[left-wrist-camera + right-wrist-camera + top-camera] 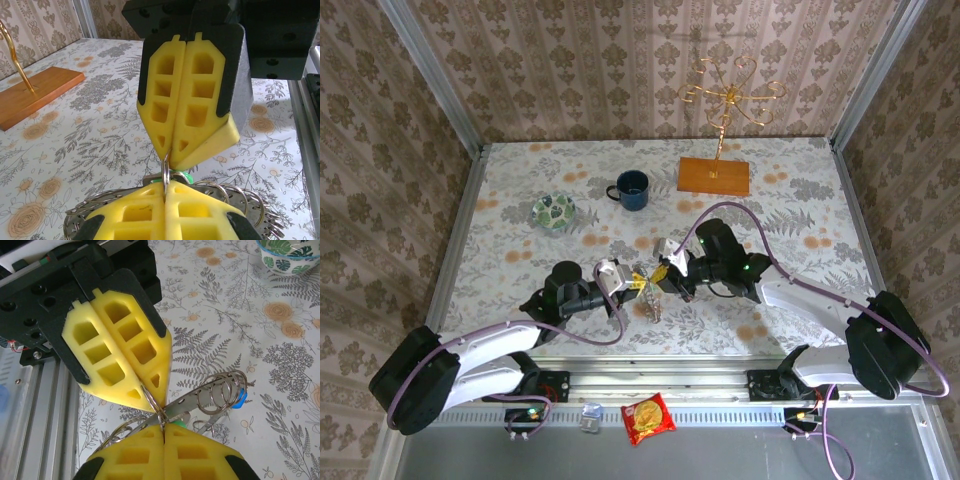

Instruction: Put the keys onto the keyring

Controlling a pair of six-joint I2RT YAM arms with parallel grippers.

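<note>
Top view: two robot arms meet at mid-table over a floral cloth. The left gripper point(622, 279) and right gripper point(669, 272) point tip to tip, with the silver coiled metal keyring point(649, 292) between them. A dark blue mug point(632, 189) stands well behind

Left wrist view: the left gripper point(165, 188) has its yellow pads pressed together on a thin wire loop of the keyring point(240, 200). The right gripper point(170, 157), opposite, is closed on the same loop. A green plastic key head point(186, 175) peeps out behind

Right wrist view: the right gripper point(163, 430) pinches the wire, as does the left gripper point(150, 402). A small blue-headed key point(241, 396) lies beside the keyring point(220, 390) coils

The step probably needs one grip held steady while the other eases the coil apart slowly, keeping the tips from colliding
</note>
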